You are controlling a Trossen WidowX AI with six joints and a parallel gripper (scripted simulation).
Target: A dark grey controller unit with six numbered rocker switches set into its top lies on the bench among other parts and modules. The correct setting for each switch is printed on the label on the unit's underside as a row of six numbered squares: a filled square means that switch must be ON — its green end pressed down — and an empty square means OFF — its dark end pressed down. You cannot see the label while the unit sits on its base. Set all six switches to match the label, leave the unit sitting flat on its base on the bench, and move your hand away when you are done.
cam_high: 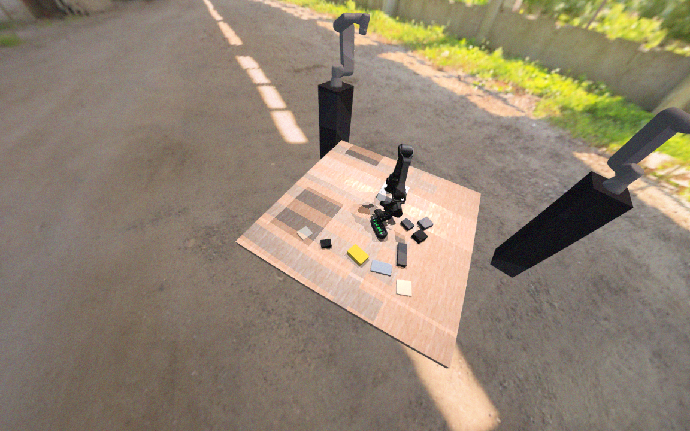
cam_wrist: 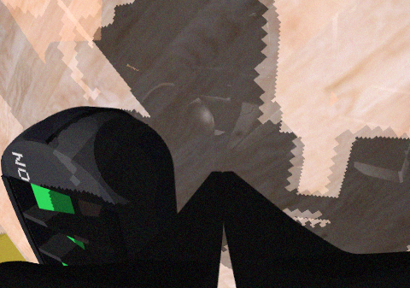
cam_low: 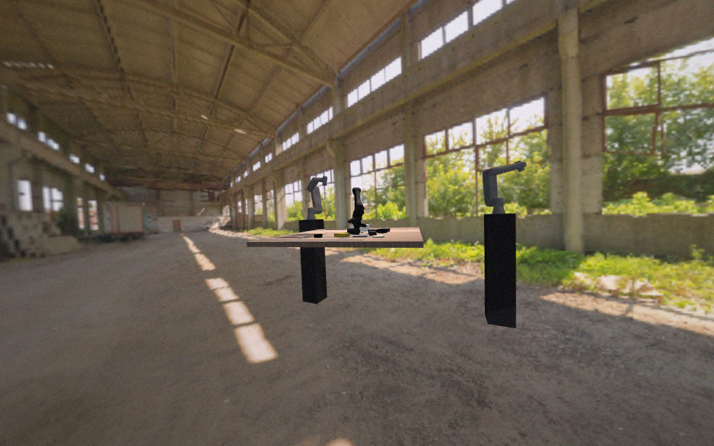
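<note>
The dark controller unit [cam_high: 378, 228] [cam_wrist: 141, 155] sits on its base on the bench [cam_high: 427, 321], its row of green-ended rocker switches facing up. In the wrist view it is at the lower left, with the ON marking and a few green ends showing. The other switches are hidden by the black finger in front. The underside label is out of sight. My gripper [cam_high: 380, 215] [cam_wrist: 221, 181] is shut and empty. Its tips are close beside the rounded end of the unit; I cannot tell whether they touch it.
A yellow block [cam_high: 357, 255] [cam_low: 341, 235], a light blue plate [cam_high: 381, 267], a long dark block [cam_high: 401, 254] and a cream square [cam_high: 403, 287] lie beyond the unit. Three dark modules [cam_high: 418, 236] lie on one side, a black block [cam_high: 326, 243] and pale square [cam_high: 304, 232] on the other.
</note>
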